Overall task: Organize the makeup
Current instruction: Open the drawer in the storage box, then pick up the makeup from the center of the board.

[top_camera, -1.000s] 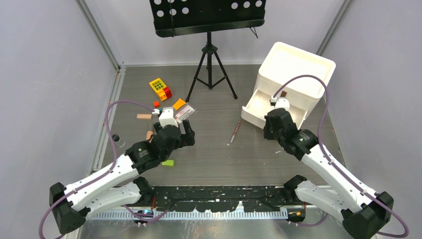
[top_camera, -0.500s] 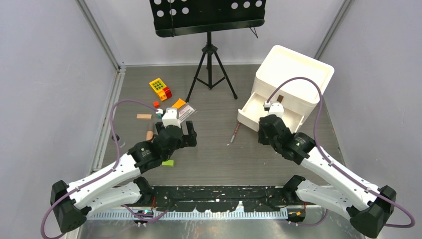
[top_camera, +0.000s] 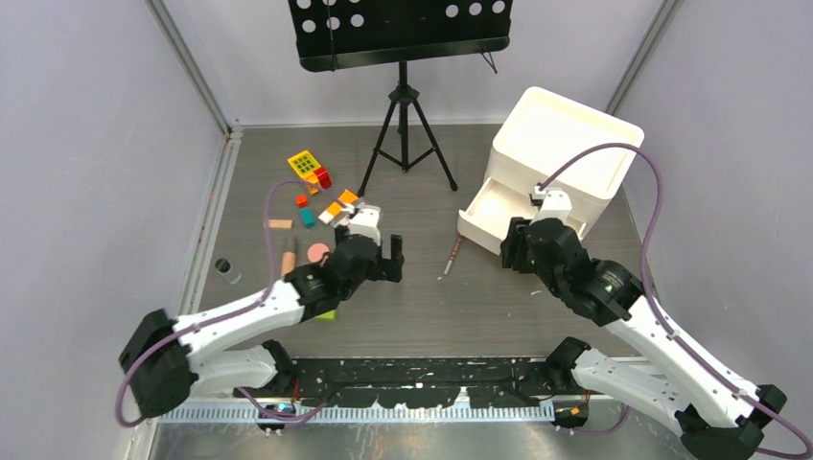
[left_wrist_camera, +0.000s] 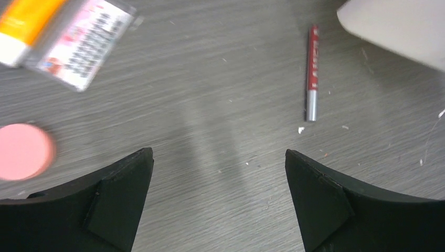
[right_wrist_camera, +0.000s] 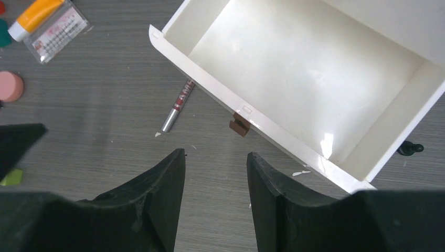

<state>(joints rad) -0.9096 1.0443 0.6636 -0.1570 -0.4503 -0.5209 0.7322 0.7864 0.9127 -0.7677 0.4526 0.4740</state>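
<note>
1. My left claw [left_wrist_camera: 218, 157] hangs spread wide and empty over the table [left_wrist_camera: 220, 105], with the red pencil [left_wrist_camera: 312, 73] ahead to its right and the pink compact [left_wrist_camera: 23, 151] to its left.
2. My right claw [right_wrist_camera: 216, 155], parted and gripping nothing, faces the open drawer [right_wrist_camera: 315, 79] of the white box [top_camera: 566, 129].
3. The pencil lies flat just beside the drawer's front, apart from both claws.

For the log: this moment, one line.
left claw open | right claw open | red-and-silver pencil ungrasped | white plastic drawer open
</note>
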